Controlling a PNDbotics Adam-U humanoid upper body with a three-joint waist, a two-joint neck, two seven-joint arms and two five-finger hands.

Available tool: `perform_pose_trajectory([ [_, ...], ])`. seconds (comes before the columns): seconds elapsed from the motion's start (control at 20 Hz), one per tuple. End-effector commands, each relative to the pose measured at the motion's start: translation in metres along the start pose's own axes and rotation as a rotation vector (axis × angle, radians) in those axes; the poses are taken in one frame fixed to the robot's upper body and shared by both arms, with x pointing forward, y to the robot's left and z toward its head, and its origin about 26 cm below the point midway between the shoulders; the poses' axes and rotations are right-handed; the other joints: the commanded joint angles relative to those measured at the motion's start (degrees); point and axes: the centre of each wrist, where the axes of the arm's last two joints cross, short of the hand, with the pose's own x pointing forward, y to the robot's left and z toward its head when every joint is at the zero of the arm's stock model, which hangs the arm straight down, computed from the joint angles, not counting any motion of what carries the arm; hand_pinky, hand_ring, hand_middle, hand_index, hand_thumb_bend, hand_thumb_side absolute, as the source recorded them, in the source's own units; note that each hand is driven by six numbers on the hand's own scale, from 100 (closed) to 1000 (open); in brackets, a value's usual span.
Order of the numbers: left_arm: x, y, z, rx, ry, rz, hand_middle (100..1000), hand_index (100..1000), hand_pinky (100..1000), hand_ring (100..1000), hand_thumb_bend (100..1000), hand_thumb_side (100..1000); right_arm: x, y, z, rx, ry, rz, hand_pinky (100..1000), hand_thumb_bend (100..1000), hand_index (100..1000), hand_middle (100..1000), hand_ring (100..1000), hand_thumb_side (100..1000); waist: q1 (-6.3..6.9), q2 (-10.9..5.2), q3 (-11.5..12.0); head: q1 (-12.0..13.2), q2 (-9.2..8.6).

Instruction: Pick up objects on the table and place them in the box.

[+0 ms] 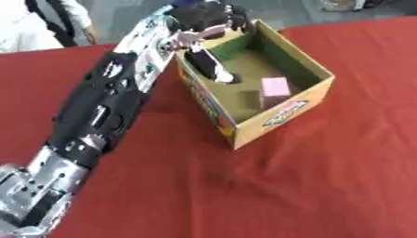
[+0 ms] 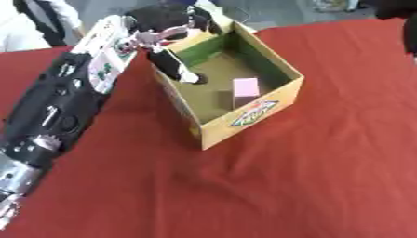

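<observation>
the red cloth point(image 1: 326, 186) covers the table from the near edge outward, wrinkled in front of the box. the left arm point(image 1: 97, 116) comes in from the near left corner, silver at the elbow and black further up, and stretches away toward the box's far left corner. the cardboard box point(image 1: 281, 114) stands open just to the right of the arm, set askew, with a printed label on its near wall. inside it, down and to the right of the hand, a pink block point(image 1: 275, 87) rests against the near right wall. the hand's own black and white thumb reaches into the box's left side, directly below the fingers. the left hand point(image 1: 204, 21) is above the box's far left rim, fingers open, holding nothing.
</observation>
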Motion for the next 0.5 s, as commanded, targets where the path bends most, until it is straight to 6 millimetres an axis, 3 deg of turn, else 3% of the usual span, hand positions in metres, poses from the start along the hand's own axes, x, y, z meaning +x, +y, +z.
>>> perform_pose_trajectory([
  [0.05, 0.0, 0.044, 0.016, 0.163, -0.011, -0.02, 703, 828, 729, 749, 488, 431, 0.003, -0.01, -0.002, -0.009, -0.016, 0.036, 847, 100, 815, 733, 766, 971, -0.48, -1.93, 0.5, -0.3, 1.1],
  [0.3, 0.013, 0.091, 0.064, 0.413, -0.02, -0.009, 706, 839, 718, 730, 419, 505, 0.001, -0.014, 0.002, -0.017, -0.007, 0.06, 846, 100, 816, 734, 767, 967, -0.51, -2.88, 2.1, -1.0, 2.26],
  [0.5, 0.026, 0.11, 0.116, 0.576, 0.007, -0.002, 729, 857, 727, 742, 405, 553, -0.001, -0.017, 0.005, -0.027, 0.005, 0.074, 846, 100, 816, 735, 768, 965, -0.54, -3.41, 3.7, -1.3, 2.98],
])
